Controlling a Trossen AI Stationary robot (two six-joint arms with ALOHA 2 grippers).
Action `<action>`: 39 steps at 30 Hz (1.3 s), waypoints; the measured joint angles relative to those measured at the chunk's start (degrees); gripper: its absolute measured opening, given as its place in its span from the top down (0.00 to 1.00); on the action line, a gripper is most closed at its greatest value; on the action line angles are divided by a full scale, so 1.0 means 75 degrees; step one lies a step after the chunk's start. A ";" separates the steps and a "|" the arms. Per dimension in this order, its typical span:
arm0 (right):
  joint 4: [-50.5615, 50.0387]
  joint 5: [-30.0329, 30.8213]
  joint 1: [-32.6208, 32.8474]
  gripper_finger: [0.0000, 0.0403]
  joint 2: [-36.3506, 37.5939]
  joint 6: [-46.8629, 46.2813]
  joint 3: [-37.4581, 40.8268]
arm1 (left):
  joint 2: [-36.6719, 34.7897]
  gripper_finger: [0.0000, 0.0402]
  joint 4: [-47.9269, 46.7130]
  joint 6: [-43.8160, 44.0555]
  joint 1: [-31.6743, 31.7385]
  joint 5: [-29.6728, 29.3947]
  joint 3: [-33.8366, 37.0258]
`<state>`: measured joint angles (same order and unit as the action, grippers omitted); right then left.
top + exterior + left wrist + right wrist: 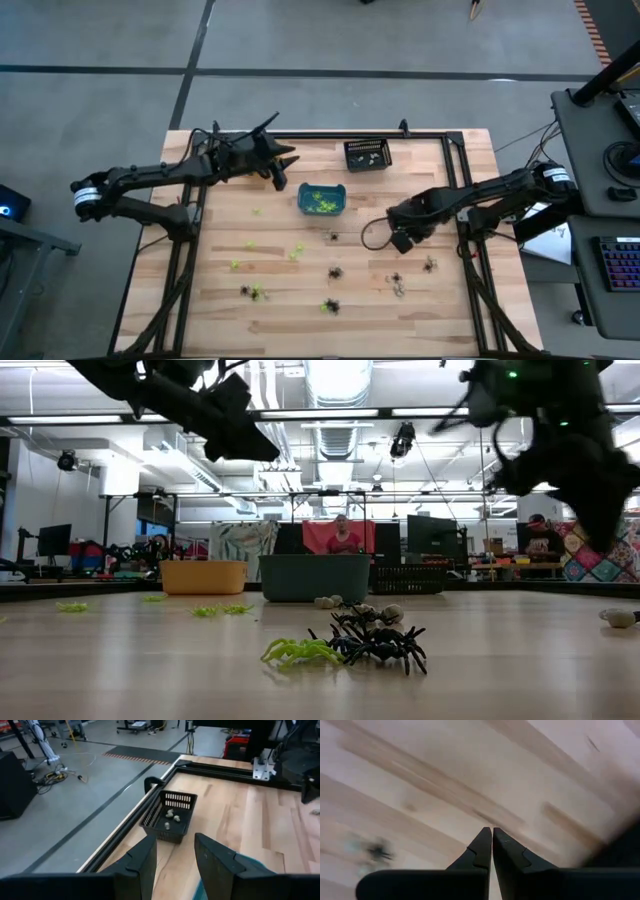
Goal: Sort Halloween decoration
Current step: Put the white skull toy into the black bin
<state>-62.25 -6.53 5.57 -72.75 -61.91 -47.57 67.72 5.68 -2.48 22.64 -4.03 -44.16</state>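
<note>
We see a pale wooden slatted table (300,300) on a grey concrete floor (100,40); the low view shows a workshop beyond with a person (343,532) seated far off. A teal plastic bin (322,200) mid-table holds lime green trinkets, and a black mesh basket (367,154) at the far edge holds pale ones. Tiny plastic spider trinkets (333,271), green and black, lie scattered over the near half. The left gripper (283,168) hovers just left of the teal bin, fingers parted and empty. The right gripper (400,240) points down at bare wood, fingers pressed together, a black spider (379,852) nearby.
</note>
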 joint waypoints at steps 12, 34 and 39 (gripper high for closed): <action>-0.0404 -0.0725 0.1640 0.98 -0.0029 -0.1623 0.0085 | 0.0051 0.71 -0.0014 -0.0017 -0.0001 -0.0003 0.0000; 0.1256 -0.0663 0.1923 0.90 -0.0032 -0.2405 0.1510 | 0.0051 0.71 0.0046 -0.0003 -0.0001 -0.0006 0.0006; 0.1318 -0.0571 0.1923 0.90 -0.0032 -0.2340 0.1510 | 0.0051 0.71 0.0062 0.0000 -0.0001 -0.0005 0.0006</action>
<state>-52.36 -10.81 19.99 -72.99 -79.46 -36.25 68.10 6.14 -2.48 22.63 -4.07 -44.12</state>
